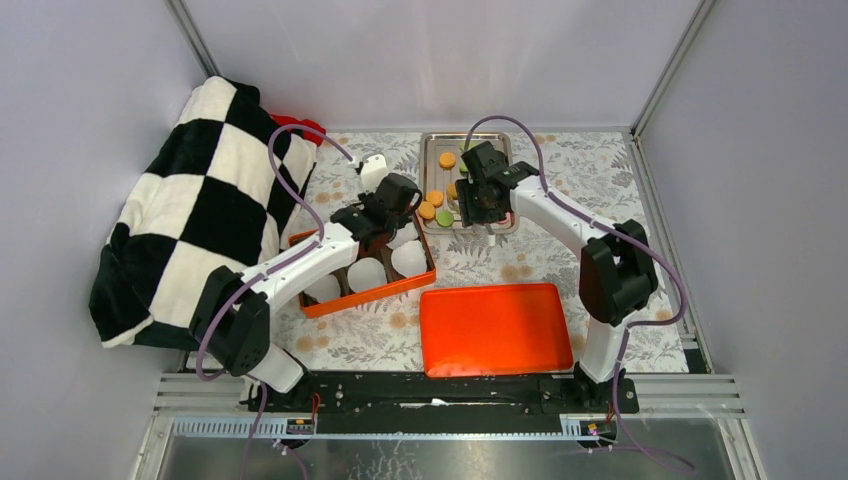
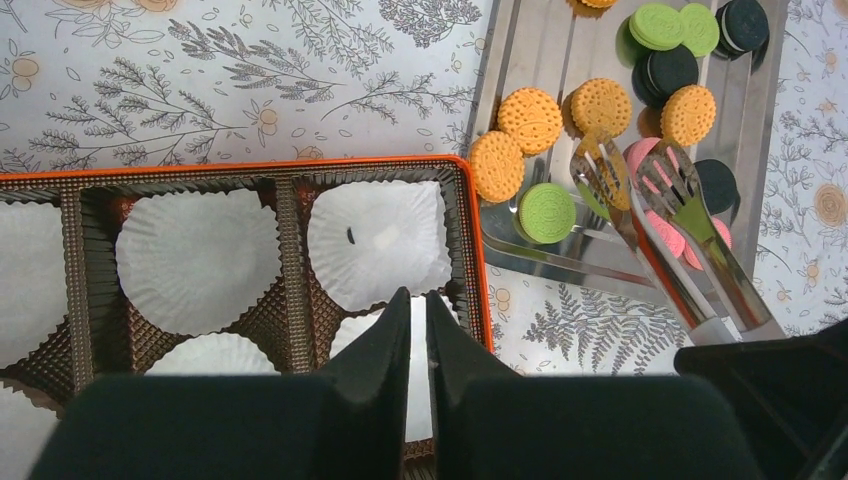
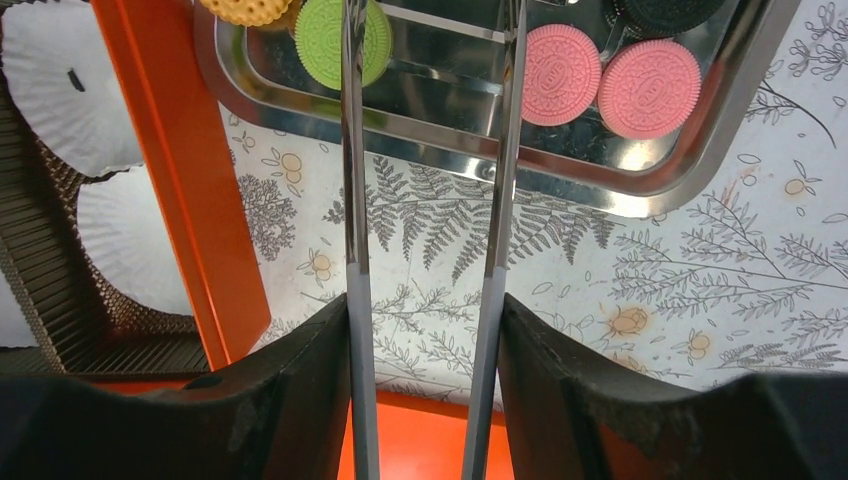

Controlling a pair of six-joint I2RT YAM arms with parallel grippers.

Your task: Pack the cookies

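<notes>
Inside a booth of plain grey walls [image 1: 420, 50], a table [image 1: 600, 170] was covered by a white cloth printed with grey ferns and small orange flowers. A black-and-white checked blanket [image 1: 200, 200] slumped over its left side. At the far middle sat a steel tray [image 2: 535, 45] holding the cookies [image 2: 530, 118], which were orange, green, pink and black. Just left of it lay an orange box [image 2: 300, 168] of white paper cups [image 2: 378, 240]. A flat orange lid [image 1: 495, 328] lay near the front edge. The left gripper [image 2: 418, 300] hung over the box, fingers almost together, holding nothing. The right gripper [image 3: 425, 310] clamped metal tongs [image 3: 352, 150], their tips apart over the tray.
</notes>
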